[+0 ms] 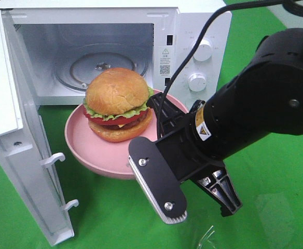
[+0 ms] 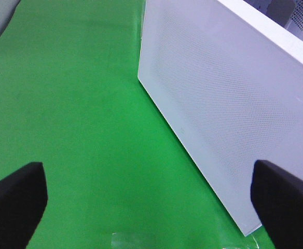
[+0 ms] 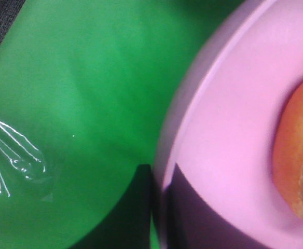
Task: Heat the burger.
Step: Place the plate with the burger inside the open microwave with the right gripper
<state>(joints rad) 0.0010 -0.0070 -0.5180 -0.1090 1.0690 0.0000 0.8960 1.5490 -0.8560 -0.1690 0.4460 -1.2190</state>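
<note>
The burger (image 1: 118,101), with a golden bun, lettuce, tomato and patty, sits on a round pink plate (image 1: 89,150) just in front of the open microwave (image 1: 193,21). My right gripper (image 1: 159,109) is shut on the plate's right rim. In the right wrist view the dark fingers (image 3: 141,212) clamp the plate rim (image 3: 214,104), with the bun edge (image 3: 297,155) beside them. My left gripper (image 2: 151,205) is open and empty over the green cloth, facing the outside of the microwave door (image 2: 224,104). It is out of the exterior view.
The microwave door (image 1: 16,129) stands swung open at the left. The glass turntable (image 1: 97,67) lies inside the cavity. Two knobs (image 1: 202,50) are on the right panel. A bit of clear plastic (image 1: 206,238) lies on the green cloth (image 1: 276,207).
</note>
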